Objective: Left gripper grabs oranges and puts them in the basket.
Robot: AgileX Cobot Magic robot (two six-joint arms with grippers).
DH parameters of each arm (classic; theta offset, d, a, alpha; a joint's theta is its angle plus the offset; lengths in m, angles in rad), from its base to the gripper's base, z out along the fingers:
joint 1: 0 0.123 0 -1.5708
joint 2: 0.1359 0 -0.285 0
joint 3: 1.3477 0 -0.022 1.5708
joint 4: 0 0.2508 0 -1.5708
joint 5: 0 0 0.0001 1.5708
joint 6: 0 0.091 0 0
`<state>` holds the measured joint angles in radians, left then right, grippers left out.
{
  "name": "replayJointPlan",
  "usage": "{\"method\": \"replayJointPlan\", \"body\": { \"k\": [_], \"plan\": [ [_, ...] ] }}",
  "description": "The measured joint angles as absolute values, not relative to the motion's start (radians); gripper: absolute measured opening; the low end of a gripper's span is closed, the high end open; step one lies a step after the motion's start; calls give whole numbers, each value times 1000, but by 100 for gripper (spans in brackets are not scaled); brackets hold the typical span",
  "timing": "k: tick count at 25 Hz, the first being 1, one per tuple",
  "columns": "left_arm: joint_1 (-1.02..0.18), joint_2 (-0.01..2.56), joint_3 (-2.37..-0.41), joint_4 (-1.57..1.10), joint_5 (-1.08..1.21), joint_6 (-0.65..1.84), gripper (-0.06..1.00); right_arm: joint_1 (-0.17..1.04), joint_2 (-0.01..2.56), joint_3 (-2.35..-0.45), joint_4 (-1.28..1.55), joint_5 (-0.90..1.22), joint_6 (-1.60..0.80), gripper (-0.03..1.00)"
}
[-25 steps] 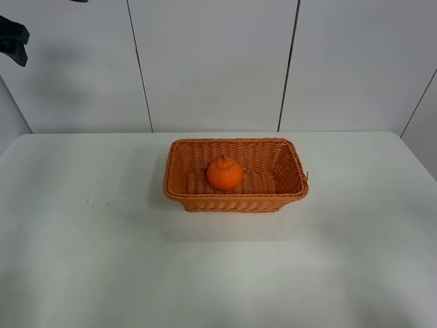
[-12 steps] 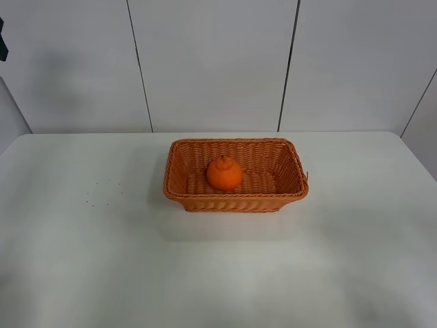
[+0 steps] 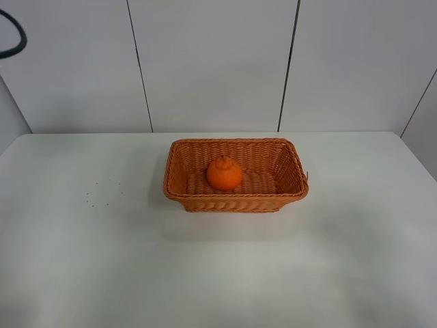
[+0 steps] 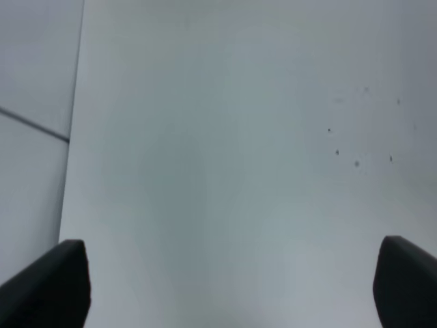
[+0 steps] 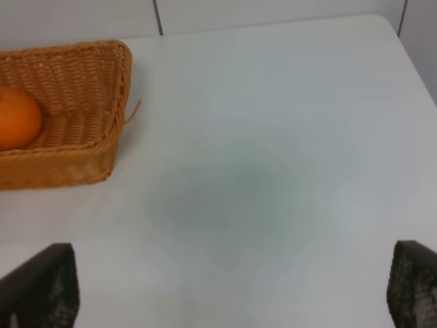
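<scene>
Orange (image 3: 224, 173) sits in the basket (image 3: 179, 184) (no writing visible).

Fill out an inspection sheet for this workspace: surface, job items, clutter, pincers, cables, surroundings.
Surface: white table, a few small dark specks left of the basket.
Job items: the orange sits inside the wicker basket, near its middle; the basket stands toward the back of the table.
Clutter: nothing seen.
Pincers: left pincer open, fingertips wide apart over bare table, holding nothing. Right pincer open, also over bare table, to the side of the basket, holding nothing. Neither shows in the high view.
Cables: a black loop at the top left edge of the high view.
Surroundings: pale wall panels with dark seams behind the table.
</scene>
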<state>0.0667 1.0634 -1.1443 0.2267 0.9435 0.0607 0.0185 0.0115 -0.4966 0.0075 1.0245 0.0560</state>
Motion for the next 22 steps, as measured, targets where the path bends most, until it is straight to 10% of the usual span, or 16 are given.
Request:
{"method": "replayJointPlan", "body": {
  "k": [22],
  "plan": [
    [67, 368, -557, 20, 994, 21, 93, 18, 12, -497, 8, 1024, 56, 69]
  ]
}}
